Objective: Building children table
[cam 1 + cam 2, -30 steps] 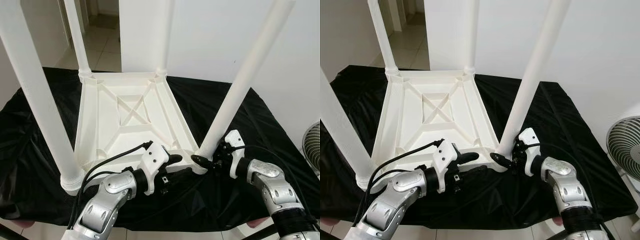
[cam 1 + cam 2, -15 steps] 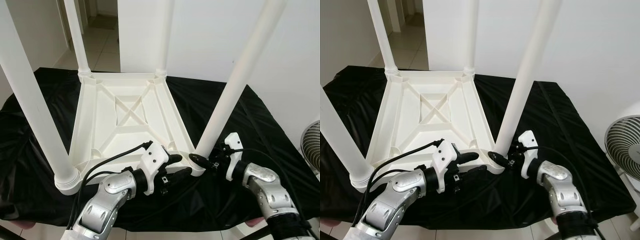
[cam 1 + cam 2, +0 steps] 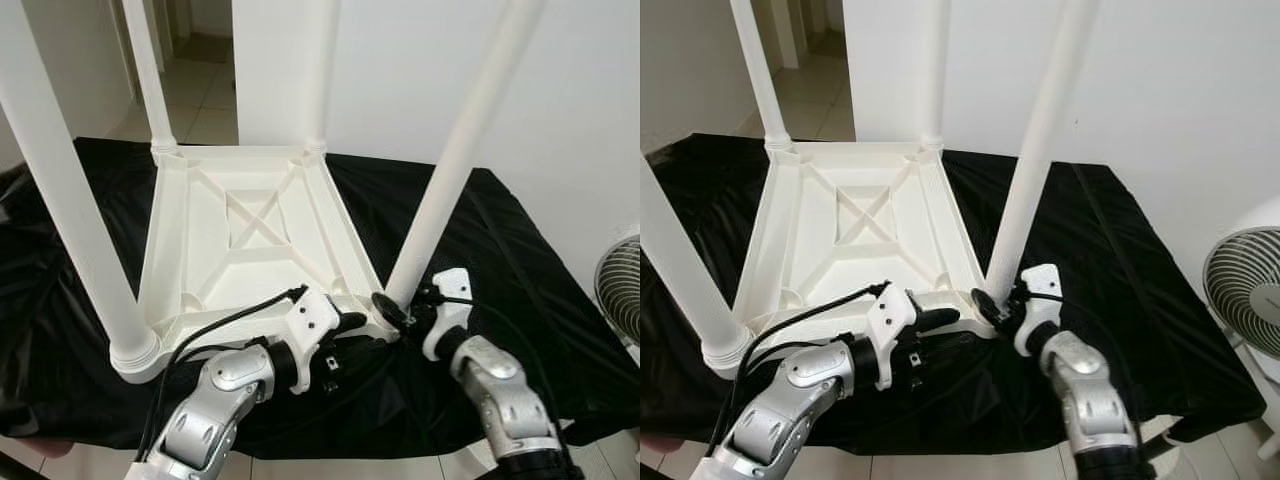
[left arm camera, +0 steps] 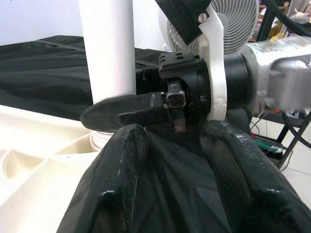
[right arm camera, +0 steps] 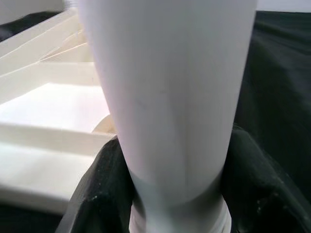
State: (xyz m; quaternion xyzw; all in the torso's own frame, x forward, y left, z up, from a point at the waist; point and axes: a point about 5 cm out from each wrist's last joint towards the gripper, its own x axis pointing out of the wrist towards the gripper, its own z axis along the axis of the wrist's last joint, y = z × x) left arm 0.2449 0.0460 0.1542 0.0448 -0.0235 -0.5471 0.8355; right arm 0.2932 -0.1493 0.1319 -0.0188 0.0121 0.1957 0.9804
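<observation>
At 9 o'clock of the head views we see the near-left white plastic tubular leg (image 3: 70,200), standing upright in the near-left corner socket of the white plastic children's table (image 3: 240,245). The table lies upside down, its ribbed underside up, on the black glossy cloth (image 3: 520,260) that covers the work surface.

At 11 o'clock the far-left white leg (image 3: 150,75) rises from its corner; at 12 o'clock the far-right white leg (image 3: 322,70) does the same. Behind them we see a white wall (image 3: 400,80) and, at 11 o'clock, a tiled floor (image 3: 205,95) through a doorway.

At 6 o'clock, our left gripper (image 3: 352,328) reaches across the table's near edge. In the left wrist view its two black fingers (image 4: 116,184) stand spread apart over the black cloth, gripping nothing, and point toward the right gripper.

At 5 o'clock our right gripper (image 3: 392,312) sits at the base of the near-right white leg (image 3: 455,160), which slants up toward 1 o'clock. In the right wrist view its black fingers (image 5: 99,194) flank the leg's base on both sides, pinching it just above its collar.

At 3 o'clock a round grey electric fan (image 3: 1240,290) stands beyond the cloth's edge.
</observation>
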